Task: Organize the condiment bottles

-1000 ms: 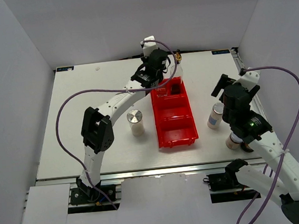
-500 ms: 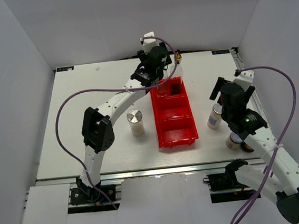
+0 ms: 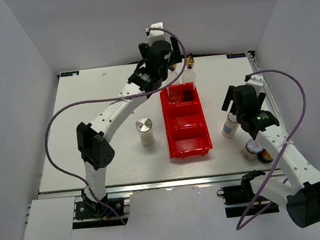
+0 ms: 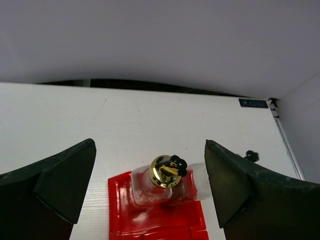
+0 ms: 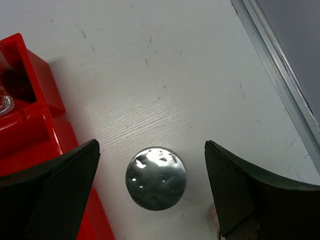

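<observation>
Bright, even, diffuse light falls from overhead; the white table (image 3: 95, 149) carries only faint, soft-edged shadows; the silver cap (image 5: 155, 177) shows mottled glare in the right wrist view; the glossy red tray (image 4: 150, 222) gives pale highlights in the left wrist view; the table's grain reads sharp there.

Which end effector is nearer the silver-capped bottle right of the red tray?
Right: right end effector hovers over the bottle; left end effector is at the tray's far end.

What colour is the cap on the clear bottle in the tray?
Gold, with a black piece on top. The cap shows best in the left wrist view.
</observation>
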{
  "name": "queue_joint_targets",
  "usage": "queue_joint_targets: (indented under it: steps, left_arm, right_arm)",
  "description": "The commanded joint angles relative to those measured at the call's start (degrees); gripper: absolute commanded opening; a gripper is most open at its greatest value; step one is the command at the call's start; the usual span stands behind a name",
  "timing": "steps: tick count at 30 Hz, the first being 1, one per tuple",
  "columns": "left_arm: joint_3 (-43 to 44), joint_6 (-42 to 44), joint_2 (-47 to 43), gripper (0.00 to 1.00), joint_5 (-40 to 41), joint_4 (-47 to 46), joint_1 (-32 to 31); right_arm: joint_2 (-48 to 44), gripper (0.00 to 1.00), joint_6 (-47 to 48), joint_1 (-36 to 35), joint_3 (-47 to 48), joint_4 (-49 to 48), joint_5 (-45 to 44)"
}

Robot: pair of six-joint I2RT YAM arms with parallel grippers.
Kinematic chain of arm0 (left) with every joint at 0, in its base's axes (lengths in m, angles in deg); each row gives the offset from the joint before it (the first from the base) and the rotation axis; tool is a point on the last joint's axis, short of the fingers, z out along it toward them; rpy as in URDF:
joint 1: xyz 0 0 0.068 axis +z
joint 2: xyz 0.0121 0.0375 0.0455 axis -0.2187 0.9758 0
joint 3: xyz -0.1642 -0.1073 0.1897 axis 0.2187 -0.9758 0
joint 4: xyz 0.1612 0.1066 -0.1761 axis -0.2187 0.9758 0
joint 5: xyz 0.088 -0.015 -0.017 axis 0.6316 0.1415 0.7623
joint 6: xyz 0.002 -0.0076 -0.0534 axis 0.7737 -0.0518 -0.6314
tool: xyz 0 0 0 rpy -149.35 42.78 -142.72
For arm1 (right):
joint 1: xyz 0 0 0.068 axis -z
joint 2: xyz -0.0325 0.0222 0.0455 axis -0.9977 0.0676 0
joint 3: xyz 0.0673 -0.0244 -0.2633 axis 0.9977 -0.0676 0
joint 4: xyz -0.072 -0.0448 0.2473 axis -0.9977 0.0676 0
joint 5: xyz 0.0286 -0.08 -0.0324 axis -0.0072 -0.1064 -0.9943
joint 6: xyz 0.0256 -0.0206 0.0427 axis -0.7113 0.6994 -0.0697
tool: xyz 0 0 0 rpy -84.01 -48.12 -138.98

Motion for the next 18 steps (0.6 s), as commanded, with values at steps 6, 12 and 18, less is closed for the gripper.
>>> queue_joint_targets:
  steps: [6, 12, 18]
  left_arm:
    - [-13.6, 6.7, -19.6, 0.98, 13.4, -2.3, 2.1]
    - [-41.0, -7.2, -33.6, 0.98, -0.4, -5.0, 21.6]
    - [-60.5, -14.1, -46.0, 0.98, 2.3, -8.5, 27.4]
  right_arm:
    - [3.9, 0.89, -0.7, 2.8, 1.0, 1.3, 7.4]
    - [9.1, 0.89, -1.0, 3.7, 2.4, 1.3, 7.7]
    - [12.3, 0.89, -2.6, 4.3, 2.2, 3.4, 4.7]
